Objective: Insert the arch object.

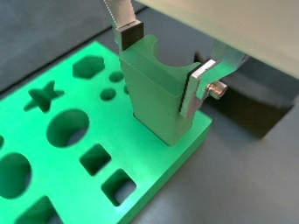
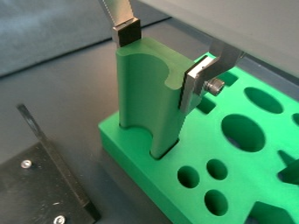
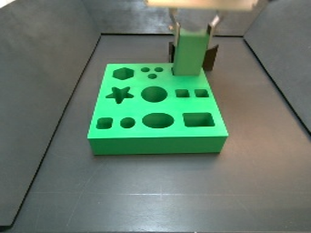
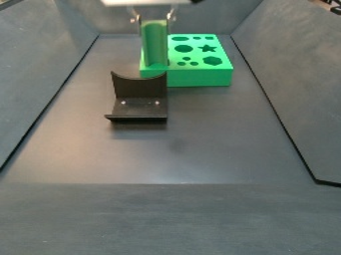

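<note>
The green arch piece (image 1: 158, 92) stands upright, arch cut-out facing sideways, at a corner of the green board (image 1: 140, 156). My gripper (image 1: 165, 63) is shut on its upper end, one silver finger on each side. In a wrist view the arch (image 2: 146, 96) meets the board (image 2: 152, 179) at its lower end and appears to enter a slot there. In both side views the arch (image 3: 190, 50) (image 4: 155, 45) rises from the board (image 3: 158, 138) (image 4: 200, 80) under the gripper (image 3: 192, 25) (image 4: 154, 18).
The board has star, hexagon, round, oval and square holes. The dark fixture (image 4: 138, 97) stands on the floor right beside the board's arch corner; it also shows in a wrist view (image 2: 35, 175) and a side view (image 3: 214, 56). Dark walls enclose the floor.
</note>
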